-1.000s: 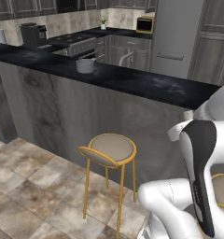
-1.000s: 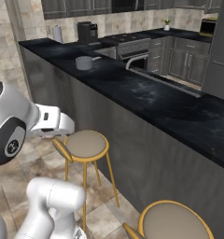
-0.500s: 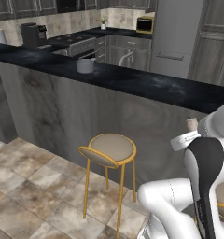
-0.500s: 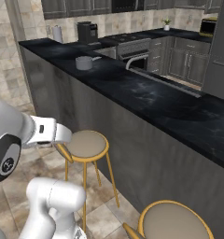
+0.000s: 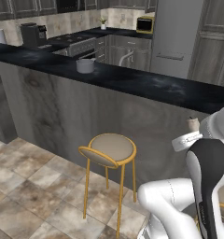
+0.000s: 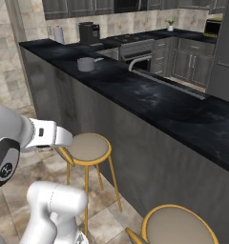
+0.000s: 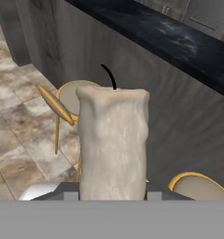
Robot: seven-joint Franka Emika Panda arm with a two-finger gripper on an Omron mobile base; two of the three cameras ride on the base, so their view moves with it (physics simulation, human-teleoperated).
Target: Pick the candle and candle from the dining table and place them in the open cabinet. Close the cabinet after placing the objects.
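A cream, lumpy candle (image 7: 114, 140) with a black wick stands upright in my gripper (image 7: 113, 191), which is shut on its base. In the left base view the candle (image 5: 193, 124) pokes up above my wrist, in front of the dining table's grey front panel. The dining table (image 5: 132, 81) (image 6: 150, 90) has a glossy black marbled top. The hand (image 6: 52, 136) hangs beside a stool, in front of the table. The open cabinet is out of view.
A grey pot (image 5: 85, 65) (image 6: 86, 64) sits on the table top, left of centre. Yellow-legged stools (image 5: 109, 147) (image 6: 88, 147) (image 6: 178, 226) stand before the table. Shut wall cabinets (image 5: 25, 7) and a yellow microwave (image 5: 144, 24) lie behind.
My arm has sunk lower, carrying the candle a little to the right in the left base view. The grip on the candle is unchanged.
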